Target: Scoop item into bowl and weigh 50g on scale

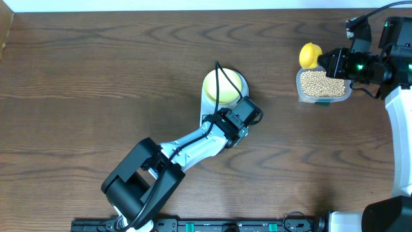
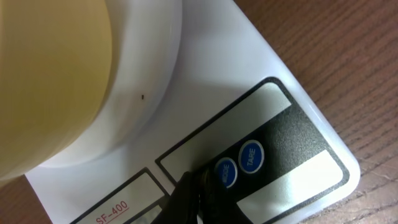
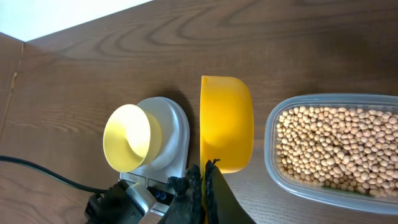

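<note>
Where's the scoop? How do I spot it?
Look to the right end of the wooden table, where a clear tub of beans sits. The scoop is right beside that tub. It is bright yellow and empty, unlike the paler bowl on the white scale.

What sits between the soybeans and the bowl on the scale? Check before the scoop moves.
Nothing stands on the table between the soybeans and the bowl. The left gripper sits at the front of the scale, off that line; from overhead its black cable crosses above the bowl. The right gripper holds the yellow scoop.
</note>
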Controlling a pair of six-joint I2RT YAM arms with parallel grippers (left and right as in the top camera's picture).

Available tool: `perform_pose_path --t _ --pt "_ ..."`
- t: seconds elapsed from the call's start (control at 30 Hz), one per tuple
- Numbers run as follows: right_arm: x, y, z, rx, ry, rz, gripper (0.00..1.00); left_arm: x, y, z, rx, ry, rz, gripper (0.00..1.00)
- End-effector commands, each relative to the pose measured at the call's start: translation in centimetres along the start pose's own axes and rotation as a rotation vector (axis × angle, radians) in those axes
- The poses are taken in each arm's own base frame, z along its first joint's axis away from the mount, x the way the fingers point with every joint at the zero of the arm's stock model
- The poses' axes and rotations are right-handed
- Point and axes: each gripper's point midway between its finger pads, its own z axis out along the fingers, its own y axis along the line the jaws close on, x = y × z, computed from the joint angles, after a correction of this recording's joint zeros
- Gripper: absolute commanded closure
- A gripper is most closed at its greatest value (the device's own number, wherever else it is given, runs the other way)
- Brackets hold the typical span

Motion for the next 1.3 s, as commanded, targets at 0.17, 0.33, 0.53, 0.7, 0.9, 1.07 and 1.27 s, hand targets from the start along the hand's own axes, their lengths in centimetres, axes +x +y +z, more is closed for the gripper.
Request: perform_pose_path --t 0.17,0.33,0.53,0.7,0.9,1.07,1.27 --pt "-0.5 0.0 -0.2 0.004 -0.013 -0.026 0.99 3.3 -1.4 2.3 0.040 0.106 0.039 0.93" --pt "-0.5 -0.1 -0.3 0.007 -0.013 -0.022 0.99 3.1 -1.6 1.7 0.033 0.099 0.057 0.92" --pt "-0.6 -0.2 -0.3 0.008 -0.014 -0.021 0.99 3.2 -1.2 1.8 0.013 0.101 0.083 0.93" --pt "-0.5 -0.2 -0.3 0.008 -0.014 -0.019 0.99 3.6 -1.2 2.2 0.004 0.115 0.087 0.92" --pt "-0.5 -0.4 -0.4 0.011 -0.012 -0.013 0.99 3.7 -1.1 2.3 -0.002 0.119 0.089 0.92" --pt "-0.4 -0.2 -0.4 0.000 -0.010 -0.012 0.99 3.5 -1.0 2.3 -0.010 0.113 0.088 0.93" --pt "-0.4 -0.2 -0.4 0.000 -0.010 -0.012 0.99 1.3 -0.5 0.2 -0.009 0.038 0.072 0.92"
